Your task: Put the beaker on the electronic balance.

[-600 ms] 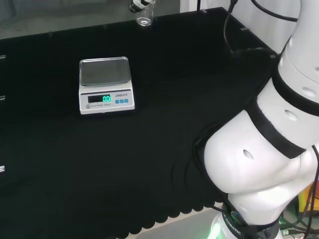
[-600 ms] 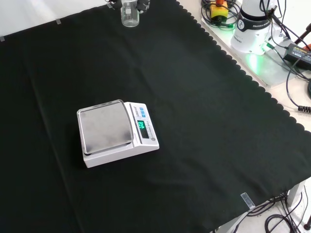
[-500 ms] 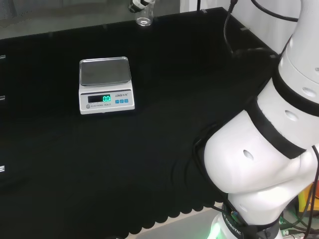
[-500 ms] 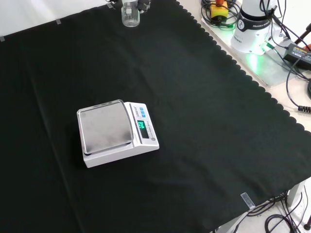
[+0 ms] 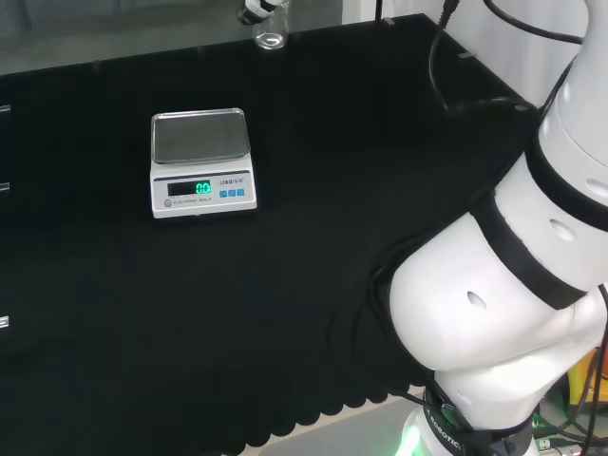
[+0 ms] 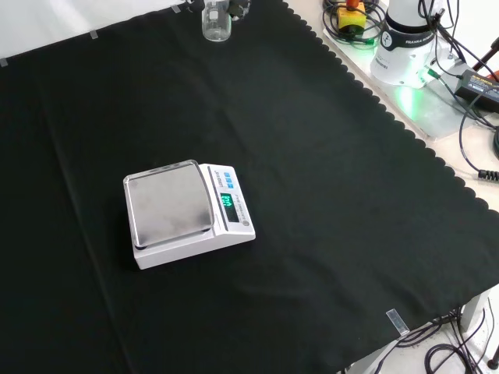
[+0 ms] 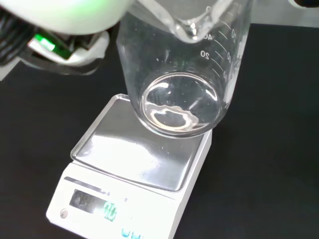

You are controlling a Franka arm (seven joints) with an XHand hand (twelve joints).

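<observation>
Hanging at the far edge of the worktop (image 6: 327,156), the glass beaker (image 6: 216,23) is off the cloth and upright, apparently empty, presumably carried so it can clear the balance's raised pan. Dark fingers (image 6: 236,8) show beside its top, but whether they curl round it cannot be told. The electronic balance (image 6: 187,214) sits mid-cloth, well apart from the beaker, its steel pan (image 5: 199,135) bare. Open black cloth lies all around it, leaving free room to approach.
</observation>
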